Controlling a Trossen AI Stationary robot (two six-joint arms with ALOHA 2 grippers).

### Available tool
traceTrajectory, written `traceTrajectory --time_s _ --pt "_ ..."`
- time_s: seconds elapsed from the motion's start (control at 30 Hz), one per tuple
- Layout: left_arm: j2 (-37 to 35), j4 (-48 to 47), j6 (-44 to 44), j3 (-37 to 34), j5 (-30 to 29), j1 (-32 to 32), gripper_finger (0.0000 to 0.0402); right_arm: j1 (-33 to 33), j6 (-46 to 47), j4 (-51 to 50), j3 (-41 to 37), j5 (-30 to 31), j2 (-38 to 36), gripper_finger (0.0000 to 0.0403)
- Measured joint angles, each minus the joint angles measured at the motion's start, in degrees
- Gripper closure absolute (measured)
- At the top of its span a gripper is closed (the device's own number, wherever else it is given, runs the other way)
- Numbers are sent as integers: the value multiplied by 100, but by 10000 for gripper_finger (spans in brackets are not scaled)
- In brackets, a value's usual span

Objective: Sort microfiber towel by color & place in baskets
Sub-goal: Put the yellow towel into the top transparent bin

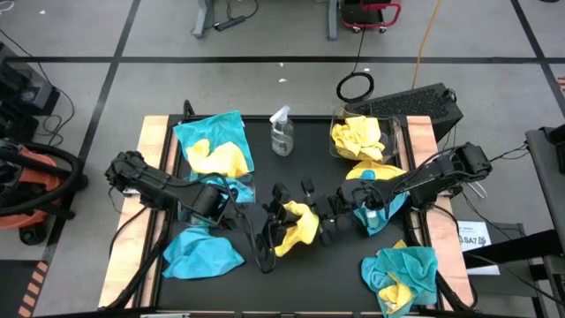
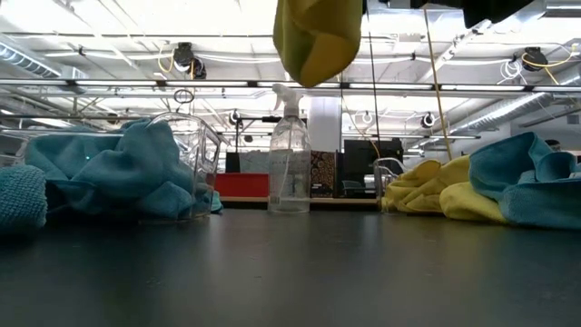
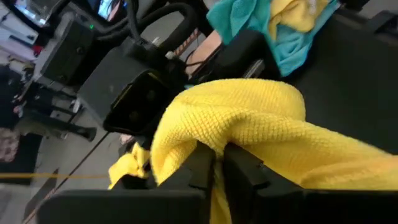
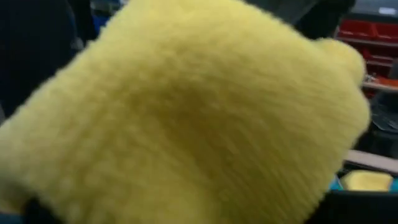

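Note:
A yellow microfiber towel (image 1: 298, 226) hangs above the middle of the black table, clear of it; the low view shows its lower end (image 2: 318, 38). My left gripper (image 1: 279, 221), coming from the table's left, is shut on it. My right gripper (image 1: 328, 221) stands right beside the towel's other side, and the towel (image 4: 186, 118) fills its wrist view. One clear basket (image 1: 339, 141) at the far right holds yellow towels (image 1: 358, 138). Another basket (image 2: 201, 154) holds teal towels (image 2: 118, 173). My left gripper pinches a bunched fold of the yellow towel (image 3: 214, 140) between its two fingers (image 3: 200, 167). The fingers come from the table's left, slanting a little downward. The cloth drapes over and past the fingers and hangs clear of the table.
A clear spray bottle (image 1: 282, 132) stands at the far middle. Mixed teal and yellow towels lie at the far left (image 1: 214, 146), under the right arm (image 1: 378, 190) and at the near right (image 1: 402, 276). A teal towel (image 1: 201, 253) lies at the near left.

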Motion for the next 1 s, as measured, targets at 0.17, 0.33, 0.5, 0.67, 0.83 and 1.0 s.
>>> traceTrajectory --time_s 0.17,0.33,0.5,0.67,0.83,1.0 --pt "0 -124 -61 0 -562 -44 294 -108 -9 -594 0 184 -25 393" --pt "-23 -558 -614 0 -968 -55 224 -227 37 -1289 -2 564 -237 388" --pt "-129 -1052 -1167 0 -1149 -101 196 -408 -212 -2273 -2 1270 -809 393" --pt "-247 -1531 -1835 4 -1152 -176 194 -712 -430 -3281 -2 1793 -1648 395" --pt "-249 -2362 -2768 -15 -884 -317 193 -1156 -590 -4428 0 2424 -2511 395" --pt "-238 -2467 -3494 -461 -525 -470 193 -1751 -687 -5261 0 2728 -3255 395"
